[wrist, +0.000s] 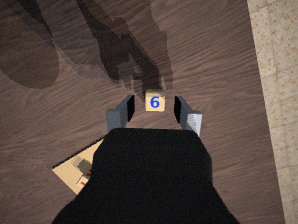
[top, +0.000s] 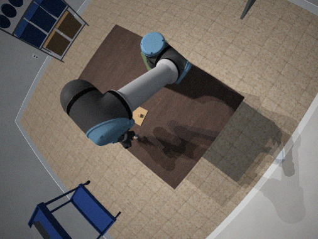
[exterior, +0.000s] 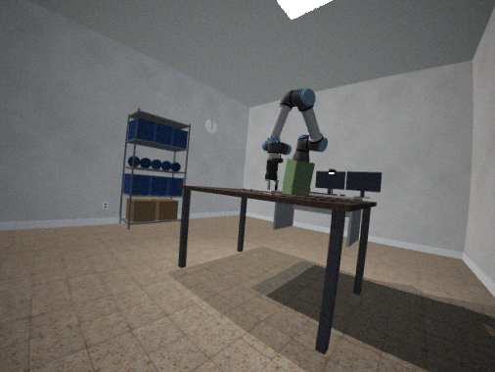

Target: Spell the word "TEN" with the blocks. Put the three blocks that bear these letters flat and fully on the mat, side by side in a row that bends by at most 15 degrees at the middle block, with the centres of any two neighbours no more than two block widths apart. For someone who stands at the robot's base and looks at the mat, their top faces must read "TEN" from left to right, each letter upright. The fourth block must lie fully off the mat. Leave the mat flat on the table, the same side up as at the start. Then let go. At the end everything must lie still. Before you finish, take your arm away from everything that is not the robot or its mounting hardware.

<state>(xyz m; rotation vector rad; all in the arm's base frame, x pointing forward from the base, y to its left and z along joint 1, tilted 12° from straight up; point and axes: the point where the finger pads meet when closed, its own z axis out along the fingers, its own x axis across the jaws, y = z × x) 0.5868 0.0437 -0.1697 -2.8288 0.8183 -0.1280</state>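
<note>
In the wrist view a small wooden block point(wrist: 154, 102) with a blue "6" on its top lies on the dark wooden table point(wrist: 60, 110). My gripper point(wrist: 154, 103) point(top: 129, 138) point(exterior: 271, 185) is open, with one finger on each side of this block and not touching it. The tan mat point(wrist: 66, 173) point(top: 143, 111) lies behind and to the left of the gripper. On it sits at least one block point(top: 140, 116), partly hidden by the gripper body; its letter cannot be read. A red mark point(wrist: 85, 183) shows beside it. The other blocks are hidden.
The table's edge point(wrist: 250, 75) runs close to the right of the gripper, with tiled floor point(wrist: 277, 75) beyond. The green robot pedestal point(exterior: 297, 178) stands at the table's far end, and two monitors stand on a separate desk beyond the table. A shelf point(exterior: 156, 166) stands by the wall.
</note>
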